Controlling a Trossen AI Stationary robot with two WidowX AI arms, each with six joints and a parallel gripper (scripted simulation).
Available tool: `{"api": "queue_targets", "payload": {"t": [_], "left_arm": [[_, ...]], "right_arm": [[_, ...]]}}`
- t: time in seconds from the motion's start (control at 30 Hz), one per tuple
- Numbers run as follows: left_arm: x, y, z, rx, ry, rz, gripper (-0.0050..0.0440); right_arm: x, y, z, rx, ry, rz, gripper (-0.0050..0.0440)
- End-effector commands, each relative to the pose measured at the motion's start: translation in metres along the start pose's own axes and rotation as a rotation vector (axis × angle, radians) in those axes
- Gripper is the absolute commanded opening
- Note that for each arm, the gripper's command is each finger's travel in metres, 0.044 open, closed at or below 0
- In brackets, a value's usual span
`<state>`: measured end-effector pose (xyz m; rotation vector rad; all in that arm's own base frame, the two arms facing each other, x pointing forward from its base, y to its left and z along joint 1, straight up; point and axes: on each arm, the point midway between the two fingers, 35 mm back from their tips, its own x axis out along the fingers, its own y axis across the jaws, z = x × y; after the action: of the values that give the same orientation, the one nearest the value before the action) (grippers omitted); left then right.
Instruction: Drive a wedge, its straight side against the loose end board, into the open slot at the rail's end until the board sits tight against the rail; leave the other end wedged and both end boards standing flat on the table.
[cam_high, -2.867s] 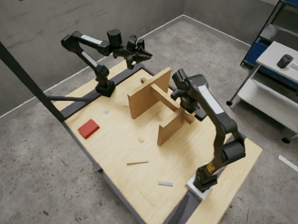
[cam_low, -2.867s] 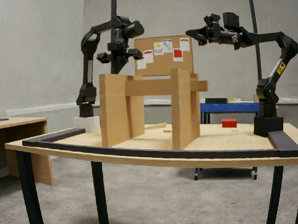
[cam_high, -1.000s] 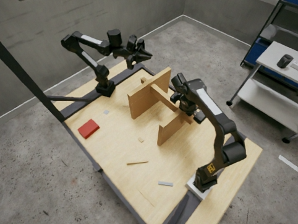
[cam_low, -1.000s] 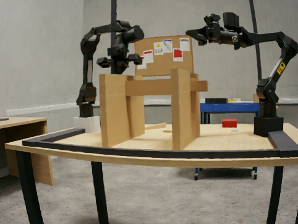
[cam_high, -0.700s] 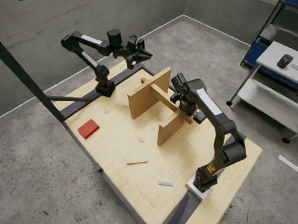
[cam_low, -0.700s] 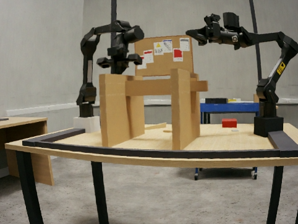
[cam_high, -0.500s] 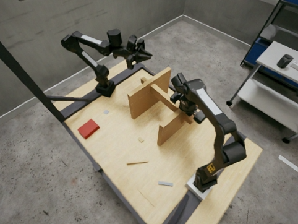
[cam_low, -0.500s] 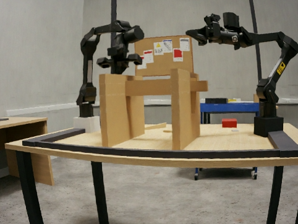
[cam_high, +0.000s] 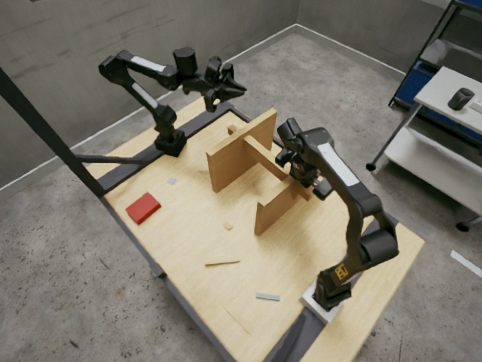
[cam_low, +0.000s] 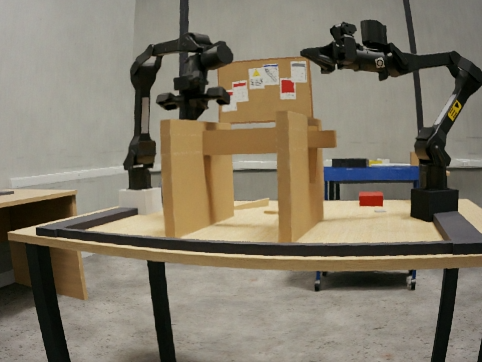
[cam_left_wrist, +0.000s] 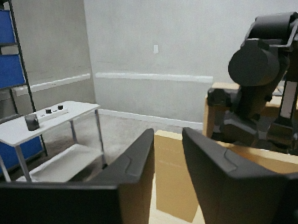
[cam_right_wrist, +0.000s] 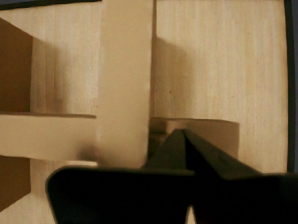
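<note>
pale wood table (cam_high: 190, 235) (cam_low: 345, 225) (cam_right_wrist: 220, 60), right gripper (cam_high: 306, 186) (cam_low: 192, 116) (cam_right_wrist: 181, 132) nearer the working end.
its fingertips are together, holding nothing, just beyond the upright brown end board (cam_high: 274, 214) (cam_low: 182, 180) (cam_right_wrist: 125, 75), probably the loose one; the long brown rail (cam_high: 265, 157) (cam_low: 240, 141) (cam_right_wrist: 47, 135) runs crosswise through it. the tapered wedge cannot be told apart there, likely under those tips. left gripper (cam_high: 244, 90) (cam_low: 304, 52) (cam_left_wrist: 168, 132): slightly apart, bare, beyond the far board (cam_high: 242, 155) (cam_low: 297, 180) (cam_left_wrist: 175, 180).

The right gripper (cam_high: 306, 184) (cam_low: 194, 112) (cam_right_wrist: 180, 135) is lower than before, nearer the end board (cam_high: 272, 214) (cam_low: 186, 185) (cam_right_wrist: 125, 75) closest to the counter's (cam_high: 190, 225) (cam_low: 350, 222) (cam_right_wrist: 225, 75) right-arm edge.
</note>
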<state>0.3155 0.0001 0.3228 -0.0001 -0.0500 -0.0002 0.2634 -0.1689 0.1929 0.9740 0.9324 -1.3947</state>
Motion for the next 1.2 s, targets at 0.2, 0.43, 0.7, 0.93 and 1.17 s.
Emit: {"api": "queue_targets", "payload": {"t": [0.2,0.43,0.7,0.93,1.17], "left_arm": [[0.0,0.0,0.01,0.002,-0.022,0.001,0.0085],[0.0,0.0,0.01,0.002,-0.022,0.001,0.0085],[0.0,0.0,0.01,0.002,-0.022,0.001,0.0085],[0.0,0.0,0.01,0.002,-0.022,0.001,0.0085],[0.0,0.0,0.01,0.002,-0.022,0.001,0.0085]], "right_arm": [[0.027,-0.003,-0.016,-0.03,0.065,-0.075,-0.005],[0.027,-0.002,-0.016,-0.029,0.064,-0.074,-0.005],[0.027,-0.002,-0.016,-0.029,0.064,-0.073,-0.005],[-0.005,0.0,0.002,0.006,-0.01,0.017,-0.005],[-0.019,0.002,0.004,0.009,-0.016,0.026,-0.005]]}}
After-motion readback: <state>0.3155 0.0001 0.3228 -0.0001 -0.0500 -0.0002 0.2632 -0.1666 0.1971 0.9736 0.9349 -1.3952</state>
